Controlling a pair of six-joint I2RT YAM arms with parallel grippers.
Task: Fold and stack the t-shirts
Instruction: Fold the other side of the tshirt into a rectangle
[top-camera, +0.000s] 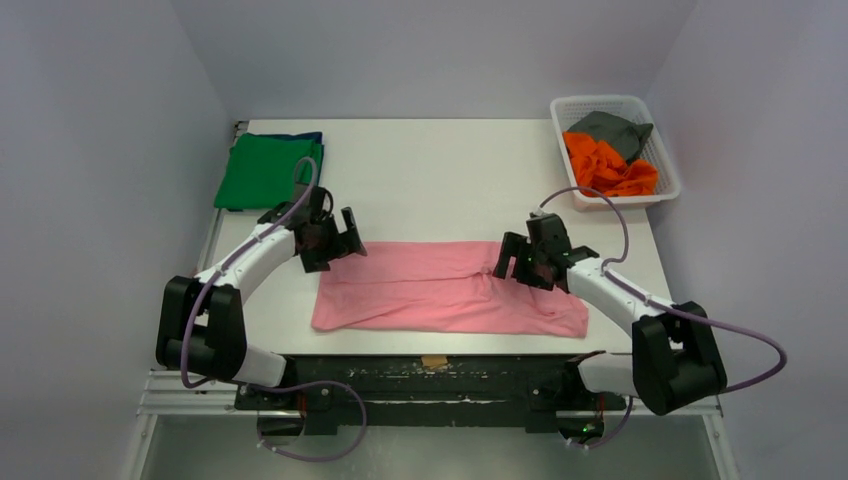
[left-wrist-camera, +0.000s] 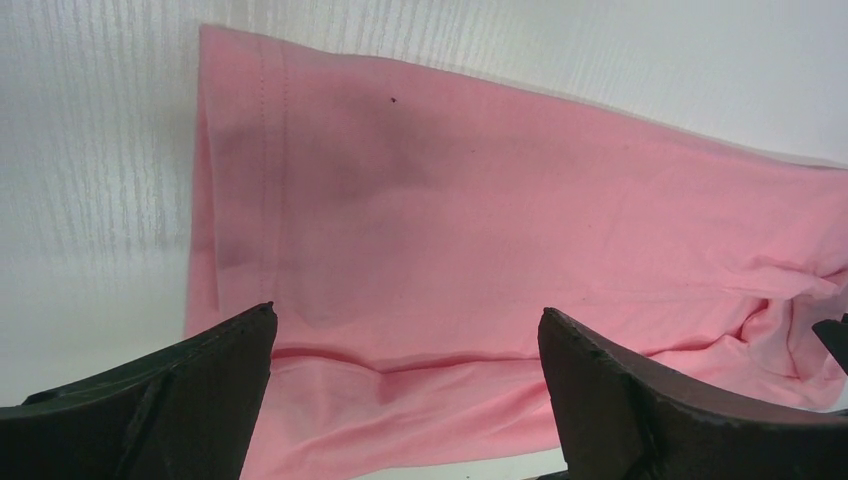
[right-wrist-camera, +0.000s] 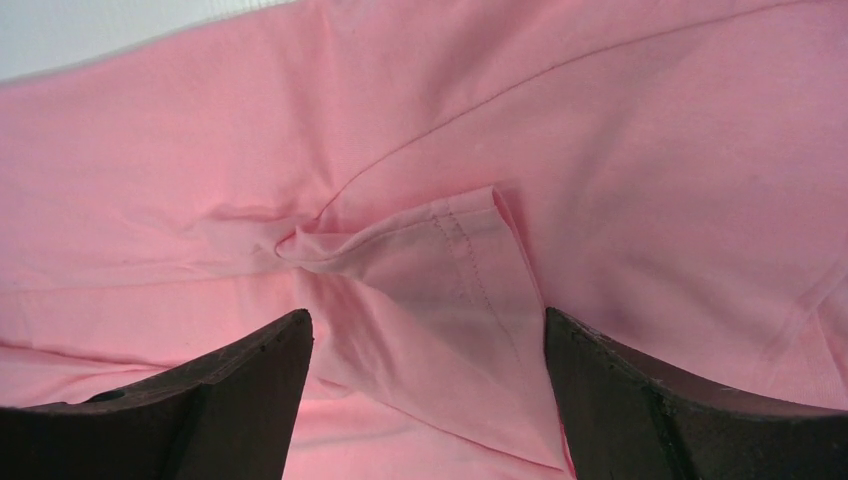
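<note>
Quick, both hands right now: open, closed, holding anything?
Left hand: open, holding nothing, over the pink t-shirt.
Right hand: open, holding nothing, over a sleeve fold of that shirt.

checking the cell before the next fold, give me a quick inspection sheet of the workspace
surface: white table, no stains seen
job's things: pink t-shirt spread as a long band near the front edge; green t-shirt folded far left over a dark blue one; orange t-shirt and grey t-shirt in the white mesh basket, far right corner
clutter: tan scrap on the front rail
grippers: left tool open above the pink shirt's left end; right tool open above a sleeve fold; neither holds anything
cables: purple cables loop along both arms
surroundings: pale walls on three sides
</note>
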